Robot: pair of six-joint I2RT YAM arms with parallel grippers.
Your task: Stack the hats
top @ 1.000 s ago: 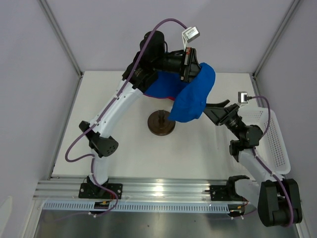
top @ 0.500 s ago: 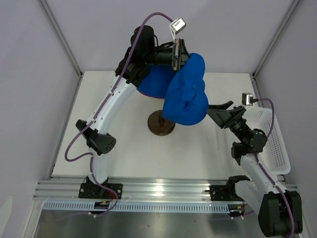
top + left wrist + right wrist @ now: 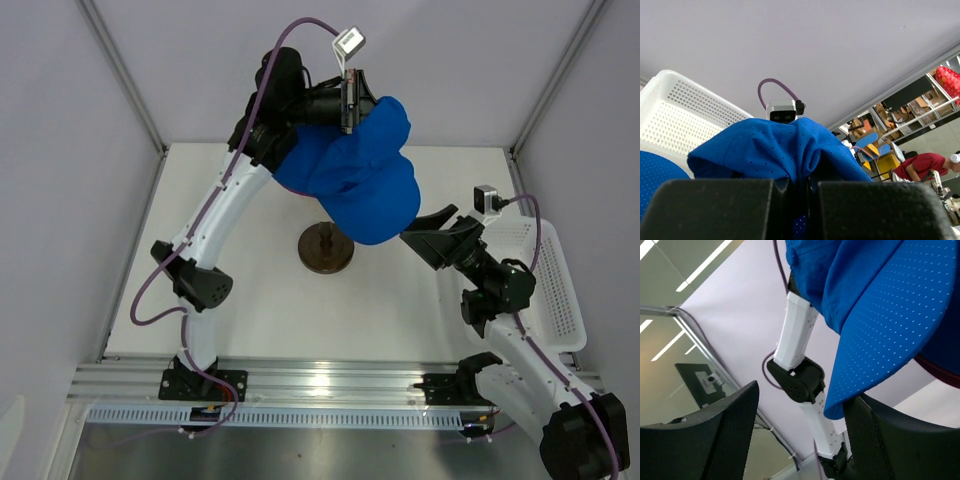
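The left gripper (image 3: 355, 100), jaws clenched on it, dangles a soft royal blue fabric baseball cap (image 3: 372, 200) high above the white bench (image 3: 250, 300) — not yet stacked. The right gripper (image 3: 427, 232), jaws released, sits just beside its brim.

A robotics lab test cell: pale panel walls (image 3: 70, 120) enclose the white table (image 3: 260, 300), an aluminium rail (image 3: 320, 380) edges its near side, and beyond it stand cluttered shelves (image 3: 890, 112), coloured chairs (image 3: 869, 141) and a red-shirted person (image 3: 920, 166).
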